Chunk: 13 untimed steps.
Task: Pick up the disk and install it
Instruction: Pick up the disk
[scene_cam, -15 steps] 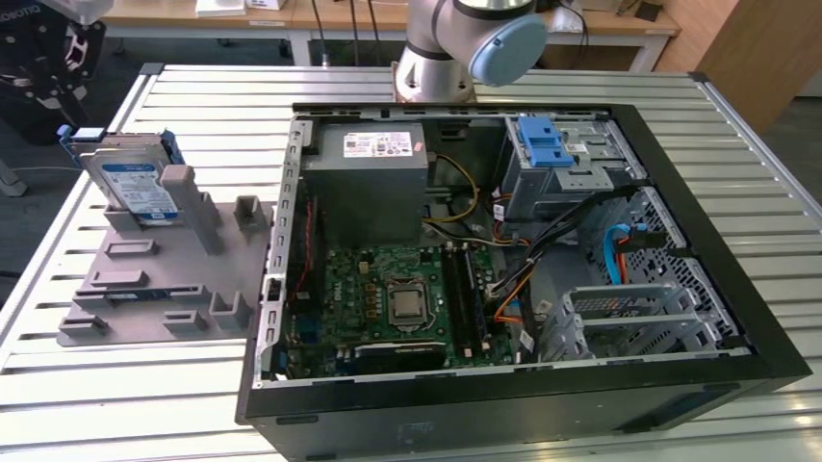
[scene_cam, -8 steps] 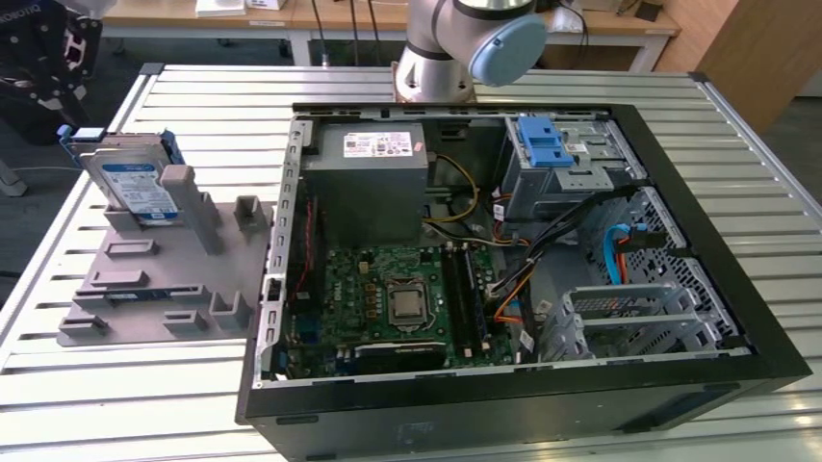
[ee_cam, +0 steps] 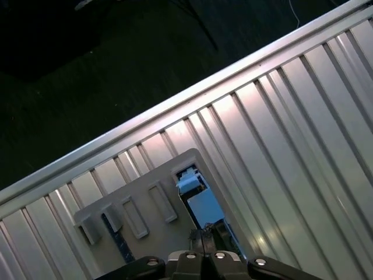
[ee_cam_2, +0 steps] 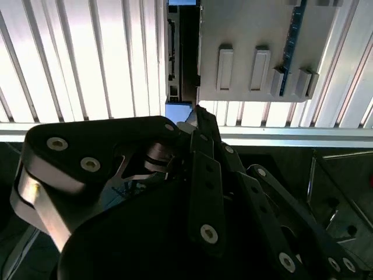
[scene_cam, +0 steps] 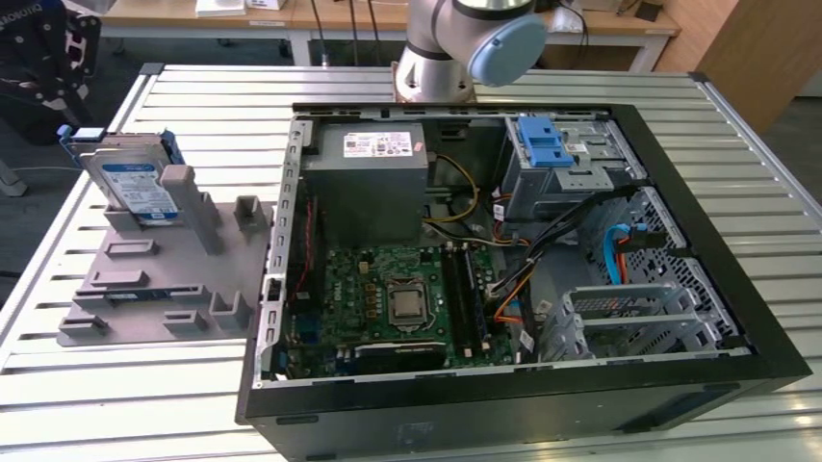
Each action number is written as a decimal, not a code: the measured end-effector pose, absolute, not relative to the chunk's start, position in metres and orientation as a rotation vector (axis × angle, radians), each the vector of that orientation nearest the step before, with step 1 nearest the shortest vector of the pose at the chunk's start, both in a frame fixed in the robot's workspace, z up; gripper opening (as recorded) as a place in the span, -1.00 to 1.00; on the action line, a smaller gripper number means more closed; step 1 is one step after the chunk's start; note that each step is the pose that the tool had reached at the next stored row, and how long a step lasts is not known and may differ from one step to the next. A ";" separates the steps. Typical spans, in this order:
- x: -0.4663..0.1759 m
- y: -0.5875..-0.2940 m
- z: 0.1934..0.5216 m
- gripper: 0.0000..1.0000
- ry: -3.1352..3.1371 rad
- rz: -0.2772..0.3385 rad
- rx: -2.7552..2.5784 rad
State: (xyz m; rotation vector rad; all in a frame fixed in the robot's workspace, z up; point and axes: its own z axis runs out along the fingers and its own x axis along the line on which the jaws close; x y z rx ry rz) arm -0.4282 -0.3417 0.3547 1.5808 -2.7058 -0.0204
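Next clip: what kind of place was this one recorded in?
Likely a robotics lab or test workshop set up for computer assembly. A robot arm stands at a slatted metal table, an open computer case lies on it, and a grey fixture holds the disk upright beside it.

Open computer case (scene_cam: 719,385) lies on a slatted metal surface (scene_cam: 115,385) in front of a robot arm (scene_cam: 463,48).

At the exterior view's left, the disk (scene_cam: 134,186) stands on edge in a slot of a grey holder (scene_cam: 154,274), its blue-and-white label showing. The holder sits just beside the black case. Inside the case are a grey power supply box (scene_cam: 370,183), a green motherboard (scene_cam: 385,298) next to it, and a metal drive cage (scene_cam: 578,168) with a blue latch (scene_cam: 545,144) toward the exterior view's right. The arm rises behind the case.
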 end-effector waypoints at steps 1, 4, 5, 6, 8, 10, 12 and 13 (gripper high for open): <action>-0.429 -0.341 0.354 -0.79 -2.709 -0.018 1.583; -0.429 -0.341 0.353 -0.79 -2.685 -0.016 1.625; -0.429 -0.341 0.353 -0.79 -2.670 -0.016 1.649; -0.429 -0.341 0.353 -0.79 -2.654 -0.016 1.675; -0.429 -0.341 0.352 -0.79 -2.623 -0.016 1.722; -0.429 -0.341 0.351 -0.79 -2.591 -0.016 1.769; -0.429 -0.341 0.351 -0.79 -2.559 -0.016 1.816; -0.429 -0.341 0.350 -0.79 -2.542 -0.016 1.838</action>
